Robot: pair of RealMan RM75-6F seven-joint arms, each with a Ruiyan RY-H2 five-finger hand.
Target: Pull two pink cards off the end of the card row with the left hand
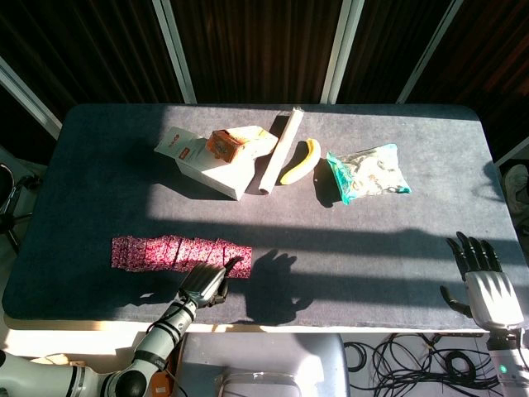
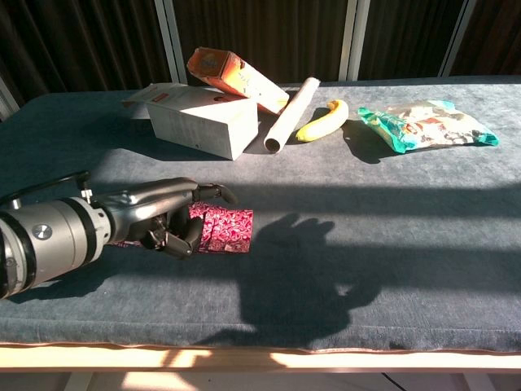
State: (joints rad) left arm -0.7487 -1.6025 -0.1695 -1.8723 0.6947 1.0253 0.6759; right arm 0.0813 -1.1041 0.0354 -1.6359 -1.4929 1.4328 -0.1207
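Pink patterned cards [image 1: 178,251] lie in an overlapping row on the dark grey felt table [image 1: 397,248], and my left hand [image 1: 204,281] hovers at the row's right end, fingers curled down over the last cards; whether they pinch a card I cannot tell. My right hand [image 1: 486,281] hovers spread and empty at the table's near right edge. Behind sit a white cardboard box [image 2: 203,122] with an orange carton [image 2: 232,73] leaning on it, and a clear snack bag [image 2: 427,124] with a teal edge, its contents unclear.

A white box [image 1: 216,168], orange carton [image 1: 225,145], tube [image 1: 281,150], banana [image 1: 301,160] and snack bag [image 1: 366,172] on the table [image 1: 99,165]
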